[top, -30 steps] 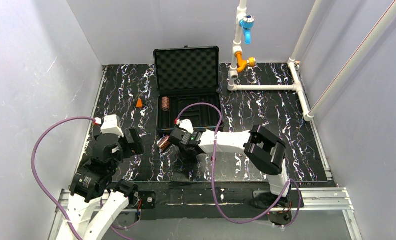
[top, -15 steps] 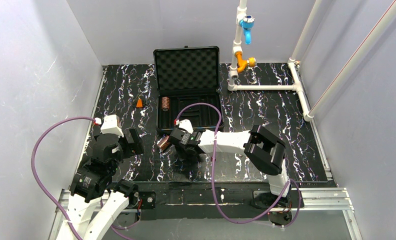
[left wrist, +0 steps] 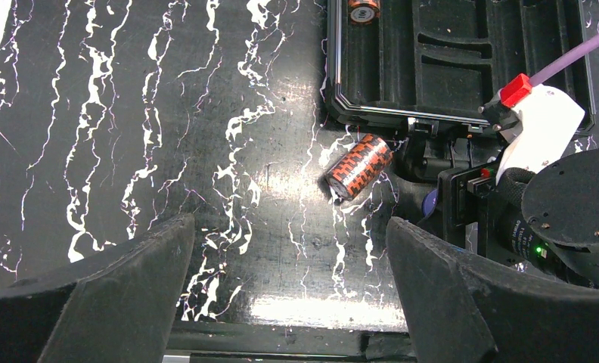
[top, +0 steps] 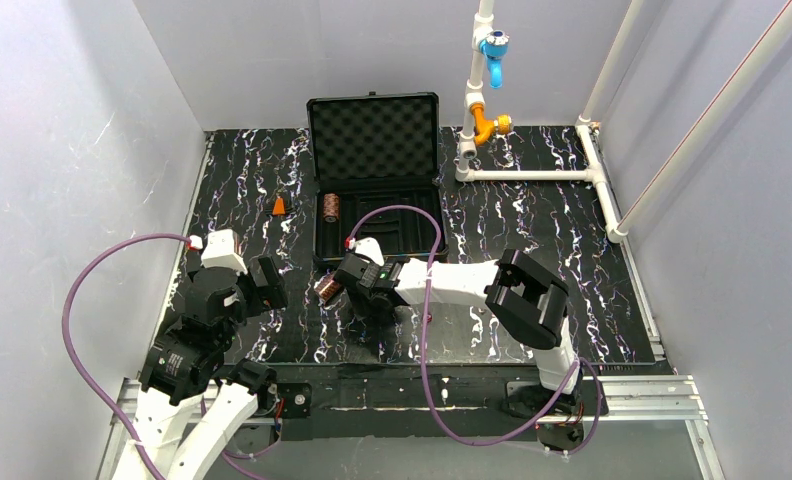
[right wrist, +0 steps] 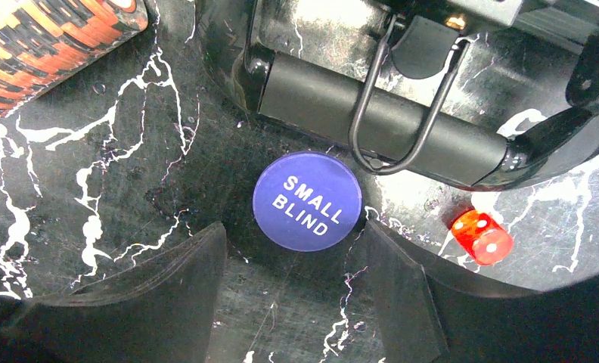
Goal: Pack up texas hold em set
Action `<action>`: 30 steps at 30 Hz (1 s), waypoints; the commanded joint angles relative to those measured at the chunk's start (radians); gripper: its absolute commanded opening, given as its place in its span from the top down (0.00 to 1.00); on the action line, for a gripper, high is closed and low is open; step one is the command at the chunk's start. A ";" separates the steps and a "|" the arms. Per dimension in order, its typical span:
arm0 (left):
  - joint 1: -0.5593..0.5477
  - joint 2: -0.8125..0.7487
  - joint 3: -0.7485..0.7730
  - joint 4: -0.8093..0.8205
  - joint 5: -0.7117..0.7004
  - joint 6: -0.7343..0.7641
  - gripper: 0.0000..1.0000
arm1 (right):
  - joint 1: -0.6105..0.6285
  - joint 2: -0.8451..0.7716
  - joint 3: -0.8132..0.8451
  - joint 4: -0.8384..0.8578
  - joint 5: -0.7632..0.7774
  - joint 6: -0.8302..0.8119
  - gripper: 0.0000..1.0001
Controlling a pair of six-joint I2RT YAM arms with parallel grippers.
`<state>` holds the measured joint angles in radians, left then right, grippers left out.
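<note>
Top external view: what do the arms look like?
Left arm and right arm: white shells, black joint housings; left hand and right hand black. A purple cable loops to each wrist, ending at a red plug on a white camera block.

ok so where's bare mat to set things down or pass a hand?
Free: mat between the black hard briefcase and the white pipe frame; mat left of the fallen copper-brown chip stack, nearer than the small orange cone. Crowded: the briefcase's front edge, where stack, blue round disc, red die and open right gripper bunch.
</note>
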<state>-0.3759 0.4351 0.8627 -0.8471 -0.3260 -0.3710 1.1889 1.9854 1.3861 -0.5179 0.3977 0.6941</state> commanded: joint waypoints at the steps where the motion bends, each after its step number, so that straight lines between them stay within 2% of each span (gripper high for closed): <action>1: 0.004 0.001 -0.006 -0.021 -0.022 -0.004 0.02 | -0.012 0.072 -0.025 -0.011 -0.026 -0.006 0.26; 21: 0.005 0.003 -0.007 -0.021 -0.024 -0.003 0.02 | -0.023 0.110 -0.030 0.010 -0.006 -0.008 0.25; 30: 0.003 0.003 -0.007 -0.022 -0.024 -0.003 0.02 | -0.023 0.097 -0.066 0.001 -0.014 -0.008 0.29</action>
<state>-0.3759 0.4351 0.8593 -0.8471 -0.3264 -0.3710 1.1782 2.0006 1.3922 -0.4717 0.4202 0.6762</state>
